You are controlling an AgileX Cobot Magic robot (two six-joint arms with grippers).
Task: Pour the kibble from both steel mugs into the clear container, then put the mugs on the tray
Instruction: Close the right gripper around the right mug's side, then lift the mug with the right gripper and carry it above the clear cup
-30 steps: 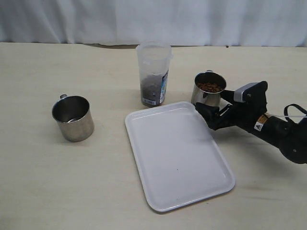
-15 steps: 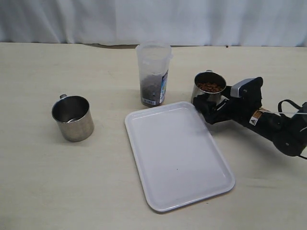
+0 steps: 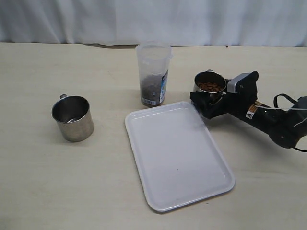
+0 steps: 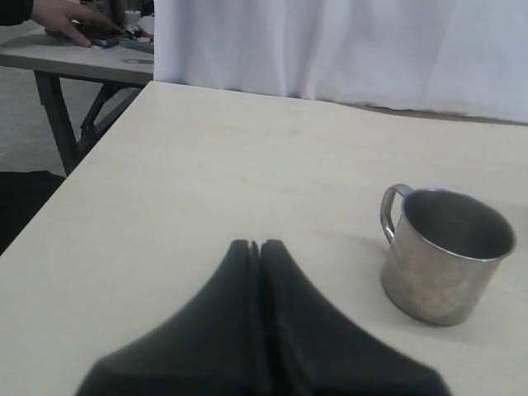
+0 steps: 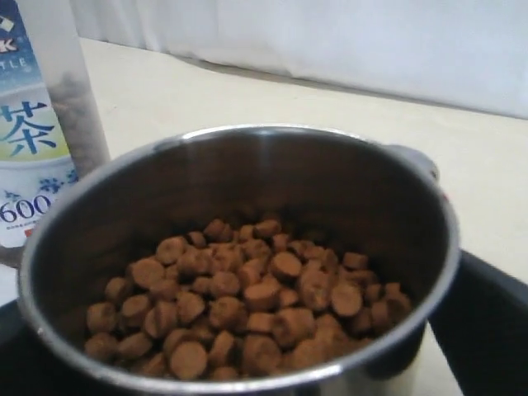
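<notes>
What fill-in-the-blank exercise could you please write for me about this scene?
1. The right gripper straddles the mug holding brown ____.
2. The left gripper is ____.
3. The other mug, left of the white tray, is ____.
Missing words: kibble; shut; empty.

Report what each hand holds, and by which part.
Left hand is shut, empty. Right hand brackets the kibble-filled mug at its lower wall; whether it grips cannot be told.

left jaws: pressed together, tips touching | right arm [image 3: 268,122]: stretched low | right jaws: spread apart
</notes>
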